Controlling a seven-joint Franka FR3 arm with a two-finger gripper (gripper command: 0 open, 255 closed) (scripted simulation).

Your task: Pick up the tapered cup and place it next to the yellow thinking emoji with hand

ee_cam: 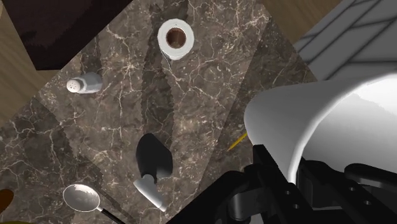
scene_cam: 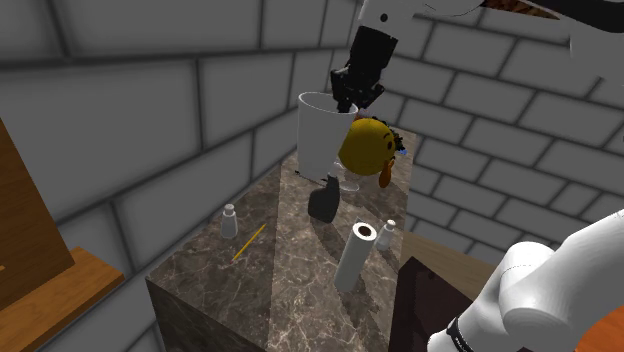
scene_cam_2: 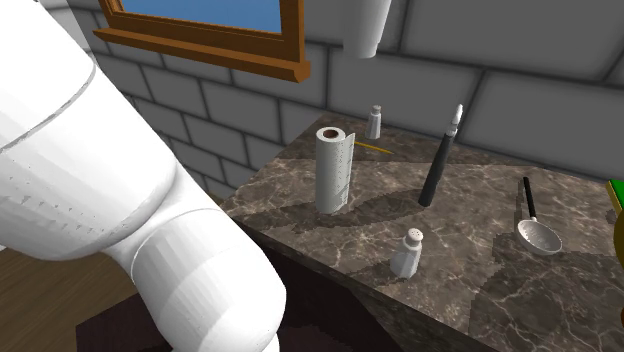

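The black end effector (scene_cam: 347, 102) was clamped on the rim of the white tapered cup (scene_cam: 322, 140), 1 finger inside the mouth and 1 outside, in the upper middle of the shoulder view. The cup hung upright, mouth up, clear of the marbled worktop (scene_cam: 290, 270). In the second exterior view its rounded base appeared at the top edge, high above the worktop's far side.

The yellow thinking emoji (scene_cam: 370, 146) sat just right of the cup in the shoulder view, overlapping it in the picture. In the second exterior view a yellow sliver of it showed at the right edge, well apart from the cup. The coming move was therefore probably a carry toward that right edge, then a descent.

Under that path a slim dark bottle (scene_cam_2: 438, 165) with a white cap stood and a ladle (scene_cam_2: 538, 232) lay, both seemingly low enough to pass over. A paper towel roll (scene_cam_2: 335, 168), a near shaker (scene_cam_2: 408, 252), a far shaker (scene_cam_2: 375, 122) and a yellow pencil (scene_cam_2: 375, 147) sat aside, centre-left.
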